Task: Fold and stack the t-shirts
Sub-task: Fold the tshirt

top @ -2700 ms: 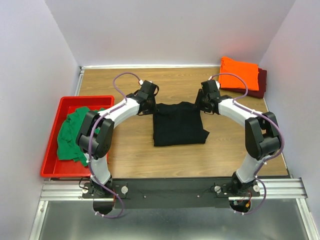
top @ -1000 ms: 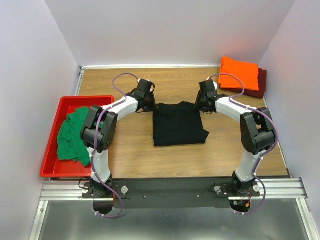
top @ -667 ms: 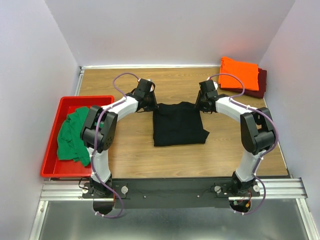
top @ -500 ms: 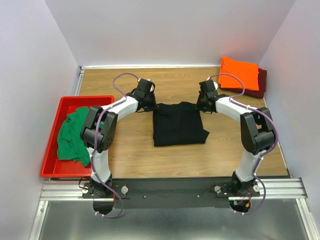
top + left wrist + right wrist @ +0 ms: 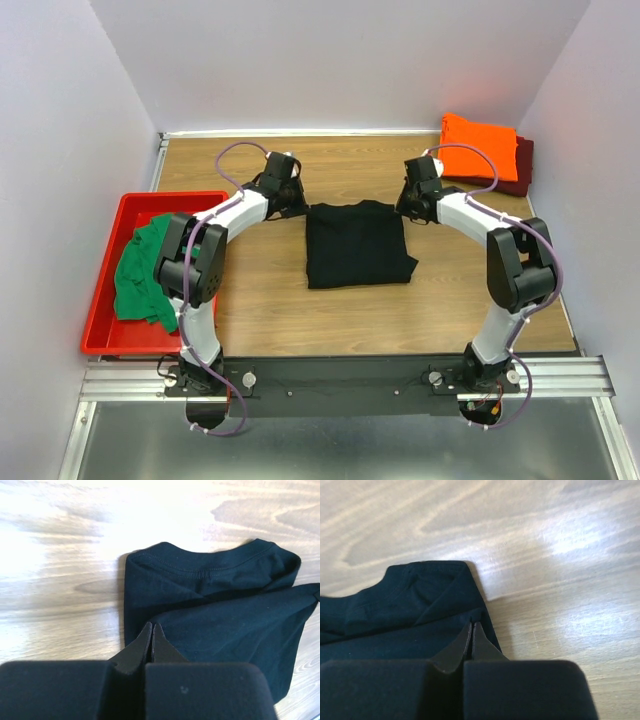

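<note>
The black t-shirt [image 5: 358, 245] lies folded in the middle of the table, collar end at the far side. My left gripper [image 5: 299, 206] is at its far left corner and my right gripper [image 5: 410, 207] at its far right corner. In the left wrist view the left gripper [image 5: 152, 626] is shut, pinching the edge of the top layer of the black t-shirt [image 5: 225, 625]. In the right wrist view the right gripper [image 5: 472, 625] is shut on a small pucker at the edge of the black t-shirt [image 5: 395, 610]. The orange t-shirt [image 5: 478, 148] lies folded on the maroon t-shirt [image 5: 522, 165].
A red tray [image 5: 105, 300] at the left table edge holds the crumpled green t-shirt [image 5: 145, 265]. The folded stack sits in the far right corner against the wall. Both arms arch over the table on either side of the black shirt.
The right gripper has closed from partly open to shut at the black shirt's far right corner. The left wrist has shifted slightly toward the far side, and the shirt's far edge has moved with it.
</note>
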You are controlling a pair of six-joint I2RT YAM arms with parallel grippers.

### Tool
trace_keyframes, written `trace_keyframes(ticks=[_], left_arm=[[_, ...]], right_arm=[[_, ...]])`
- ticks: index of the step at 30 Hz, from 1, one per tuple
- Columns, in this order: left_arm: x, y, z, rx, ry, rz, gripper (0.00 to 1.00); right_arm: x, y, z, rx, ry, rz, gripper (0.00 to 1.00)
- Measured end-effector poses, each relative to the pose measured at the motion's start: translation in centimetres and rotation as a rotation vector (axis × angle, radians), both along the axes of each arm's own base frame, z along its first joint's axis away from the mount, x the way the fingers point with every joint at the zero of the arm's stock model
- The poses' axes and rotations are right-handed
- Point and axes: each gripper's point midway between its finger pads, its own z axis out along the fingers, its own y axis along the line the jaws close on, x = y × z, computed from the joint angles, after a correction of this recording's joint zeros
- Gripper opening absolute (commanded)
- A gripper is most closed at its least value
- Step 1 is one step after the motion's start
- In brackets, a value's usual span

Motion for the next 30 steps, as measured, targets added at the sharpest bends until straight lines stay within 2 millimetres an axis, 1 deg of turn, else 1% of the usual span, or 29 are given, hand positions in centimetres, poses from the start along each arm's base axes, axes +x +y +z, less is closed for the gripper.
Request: trace_keyframes(ticks=[3,7,9,11,14,15,16,17,18,20,22,24,25,27,28,29,30], left_arm=[[0.4,0.6,0.3,-0.009,-0.006,0.010,0.00],[0.7,0.9,0.7,-0.022,-0.008,0.010,0.00],[1.4,0.8,1.2,-0.029,-0.022,0.008,0.00],[2.6,0.7,1.9,-0.041,-0.045,0.007,0.00],[3.8,1.0,1.5,-0.047,-0.044,0.017,0.00],[4.3,1.2,1.2,-0.048,-0.042,0.020,0.00],[4.8,1.4,0.8,-0.049,-0.039,0.023,0.05],[5.1,1.4,0.6,-0.048,-0.038,0.023,0.11],[5.7,1.6,0.0,-0.046,-0.033,0.025,0.16],[6.1,2.0,-0.5,-0.038,-0.025,0.025,0.27],[6.9,2.7,-0.6,-0.029,-0.030,0.031,0.30],[7.6,3.6,0.1,-0.020,-0.041,0.041,0.34],[8.2,4.4,0.7,-0.015,-0.056,0.052,0.38],[8.8,5.4,1.9,0.000,-0.082,0.068,0.37],[8.9,6.2,2.8,0.013,-0.095,0.083,0.30],[8.8,6.9,3.7,0.023,-0.103,0.096,0.27],[8.7,7.2,4.2,0.031,-0.109,0.100,0.25]], right_arm=[[0.5,-0.2,1.0,0.017,-0.032,-0.016,0.00],[1.0,-0.3,1.2,0.026,-0.047,-0.023,0.00],[1.3,-0.3,1.0,0.030,-0.051,-0.023,0.00],[1.7,-0.3,0.6,0.031,-0.052,-0.025,0.00],[2.7,-0.2,-0.4,0.037,-0.046,-0.027,0.03],[3.1,-0.1,-0.8,0.044,-0.043,-0.024,0.07],[3.5,0.0,-1.0,0.052,-0.043,-0.019,0.12],[4.0,0.1,-1.3,0.057,-0.043,-0.017,0.26],[4.4,0.1,-1.6,0.060,-0.042,-0.015,0.35],[5.0,0.0,-1.7,0.056,-0.046,-0.008,0.54],[5.4,-0.5,-1.5,0.050,-0.054,-0.011,0.62],[5.5,-0.8,-1.1,0.049,-0.062,-0.015,0.63],[5.5,-1.0,-0.5,0.050,-0.073,-0.017,0.63],[5.1,-1.4,0.4,0.052,-0.084,-0.022,0.63],[4.5,-1.5,1.4,0.065,-0.101,-0.020,0.61],[4.0,-1.4,2.1,0.077,-0.109,-0.017,0.59],[3.0,-1.2,3.2,0.099,-0.124,-0.008,0.57]])
